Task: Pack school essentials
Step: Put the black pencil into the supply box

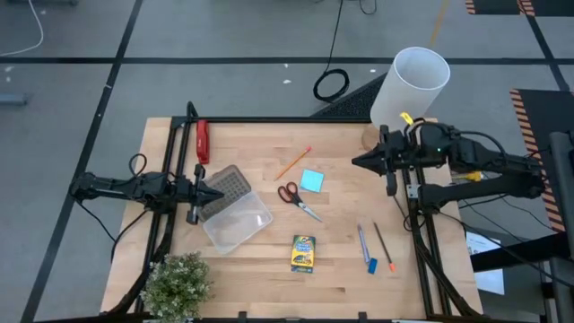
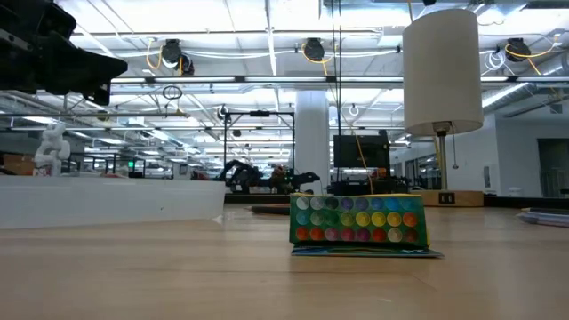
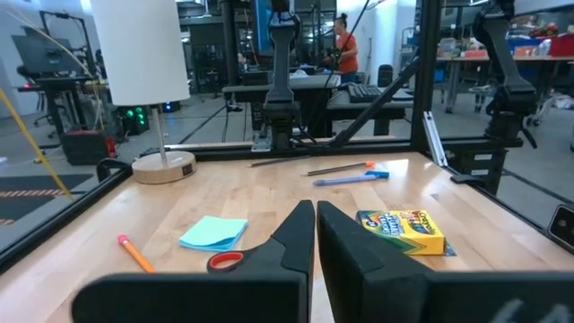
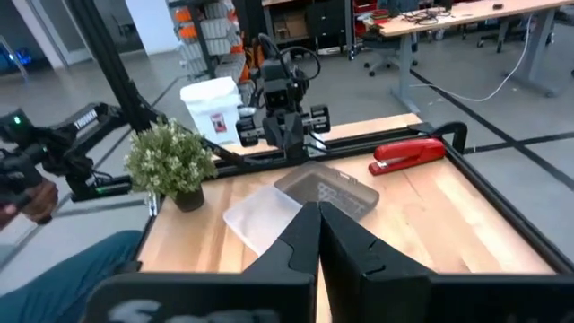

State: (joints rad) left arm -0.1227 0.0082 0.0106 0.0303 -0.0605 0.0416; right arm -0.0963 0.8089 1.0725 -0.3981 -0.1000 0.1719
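High view showed your left gripper with its fingers pressed together on nothing, hovering at the edge of the clear plastic case and its grey dotted lid. Your right gripper was likewise pinched closed and empty, raised over the table's right side beside the lamp.

Between your arms lay the red-handled scissors, with the light-blue notepad just beside them and the orange pencil beyond. The crayon box sat nearer the front edge, well apart from both grippers. The blue pen, dark pencil and tiny eraser lay together at the right. A red stapler and a potted plant stood on your left side.
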